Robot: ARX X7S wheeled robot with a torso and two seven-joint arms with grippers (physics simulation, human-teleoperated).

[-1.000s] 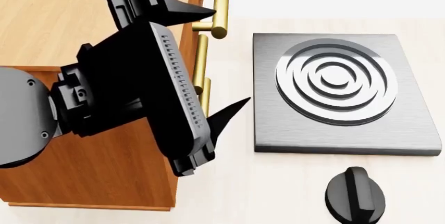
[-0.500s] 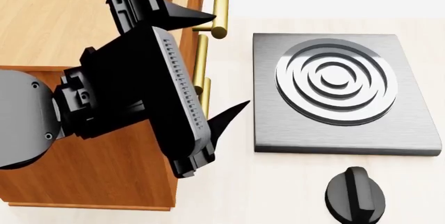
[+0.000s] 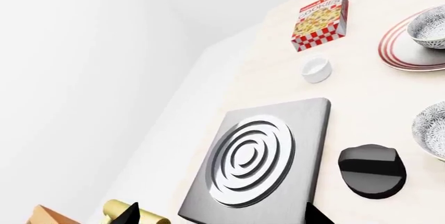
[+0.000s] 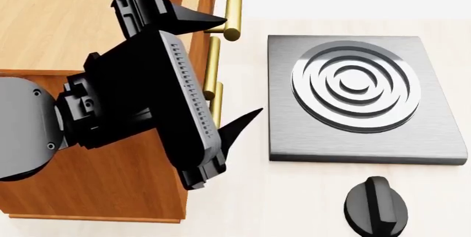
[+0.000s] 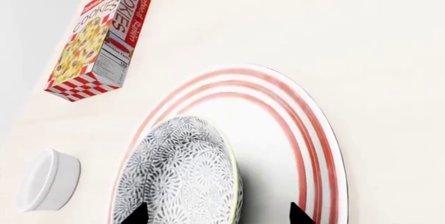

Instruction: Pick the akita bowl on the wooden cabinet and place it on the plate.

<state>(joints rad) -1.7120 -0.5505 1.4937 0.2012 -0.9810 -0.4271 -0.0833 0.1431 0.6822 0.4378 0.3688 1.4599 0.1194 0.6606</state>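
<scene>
1. The speckled bowl (image 5: 182,174) sits inside the red-ringed plate (image 5: 316,146), toward one side of it, as the right wrist view shows. Judging from that, the placing looks done.
2. The right claw (image 5: 214,214) shows only as two dark tips at the edge of that view, one over the bowl's side and one over bare plate. They stand spread apart, so the claw looks released, with the bowl's rim between the tips.
3. The left claw (image 4: 220,66) hangs over the front edge of the wooden cabinet (image 4: 66,22) beside its brass handles (image 4: 229,5), tips wide apart and empty.
4. A second speckled bowl (image 3: 432,130) stands on the desk (image 3: 361,104) near a black knob (image 3: 372,170), apart from the plate. It is a look-alike, not on the cabinet.
5. Also on the desk: the grey stove plate (image 4: 360,96), a small white cup (image 3: 317,70) and a cookie box (image 3: 319,20).
6. What seems left, if anything, is drawing the right arm clear without nudging the bowl.
</scene>
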